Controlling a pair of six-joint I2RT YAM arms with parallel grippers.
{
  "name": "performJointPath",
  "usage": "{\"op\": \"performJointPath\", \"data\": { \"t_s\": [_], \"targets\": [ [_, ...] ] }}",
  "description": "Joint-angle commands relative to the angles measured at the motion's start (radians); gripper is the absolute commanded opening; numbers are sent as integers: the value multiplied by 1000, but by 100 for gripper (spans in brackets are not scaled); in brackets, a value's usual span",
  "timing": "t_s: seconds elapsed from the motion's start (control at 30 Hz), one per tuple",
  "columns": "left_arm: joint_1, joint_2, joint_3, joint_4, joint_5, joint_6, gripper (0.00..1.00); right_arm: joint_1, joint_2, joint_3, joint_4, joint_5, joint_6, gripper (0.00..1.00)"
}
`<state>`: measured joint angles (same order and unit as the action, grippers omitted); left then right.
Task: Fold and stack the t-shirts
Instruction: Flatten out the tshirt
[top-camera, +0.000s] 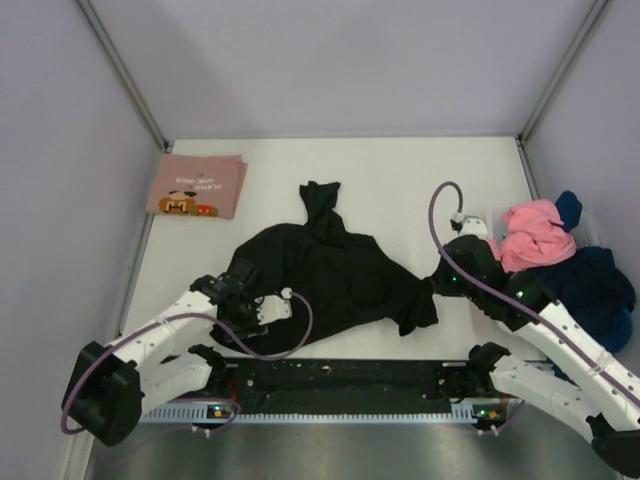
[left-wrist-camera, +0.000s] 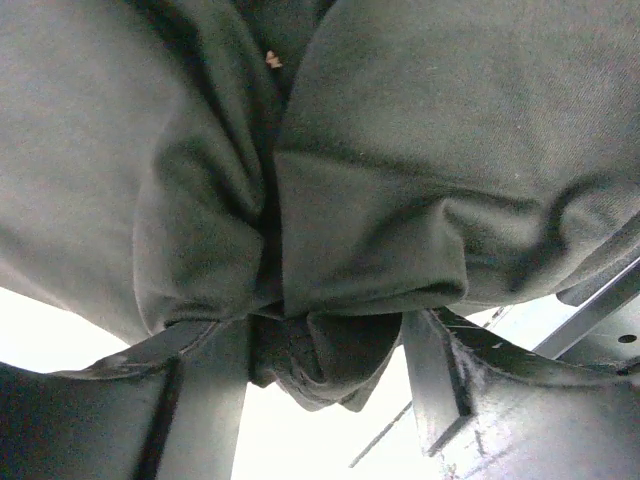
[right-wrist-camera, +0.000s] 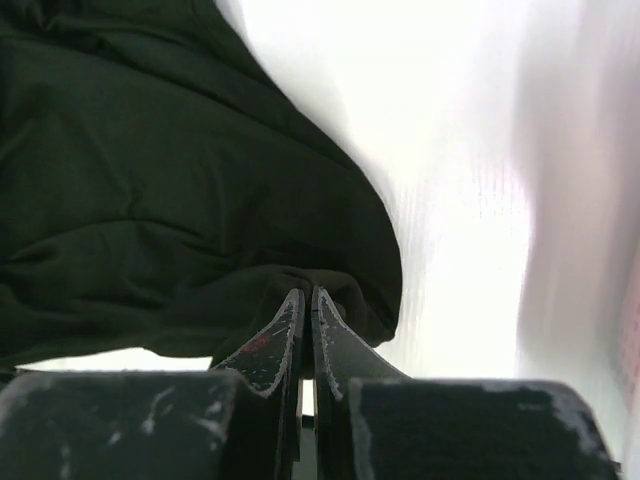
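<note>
left gripper: low, reaching in, jaws spread around black t-shirt hem | right gripper: stretched left, pinched on shirt's edge

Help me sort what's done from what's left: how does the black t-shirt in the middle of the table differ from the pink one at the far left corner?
The black t-shirt lies crumpled and spread out; the pink t-shirt is folded into a flat, neat rectangle. The black one shows no print from above; the pink one shows a cartoon print. The left claw and right claw are both at the black shirt's edges, while nothing touches the pink one. Both rest on the white table.
</note>
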<state>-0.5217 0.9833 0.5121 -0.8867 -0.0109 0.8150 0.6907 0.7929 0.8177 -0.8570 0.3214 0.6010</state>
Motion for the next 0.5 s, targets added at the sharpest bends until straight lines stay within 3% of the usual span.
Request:
{"op": "performJointPath", "data": {
  "t_s": [0.0, 0.03, 0.13, 0.3, 0.47],
  "targets": [
    [-6, 78, 11, 60, 29, 22, 56, -75, -52, 43, -45, -35, -61, 0],
    [-6, 84, 11, 58, 20, 24, 47, -89, -54, 60, -56, -33, -67, 0],
    [-5, 65, 26, 48, -90, 30, 2, -117, -43, 127, -74, -19, -112, 0],
    [5, -38, 156, 86, -314, 30, 0, -160, -6, 317, -80, -5, -187, 0],
    [11, -98, 492, -153, -394, -14, 0, -163, -18, 607, -166, 22, -243, 0]
  ]
}}
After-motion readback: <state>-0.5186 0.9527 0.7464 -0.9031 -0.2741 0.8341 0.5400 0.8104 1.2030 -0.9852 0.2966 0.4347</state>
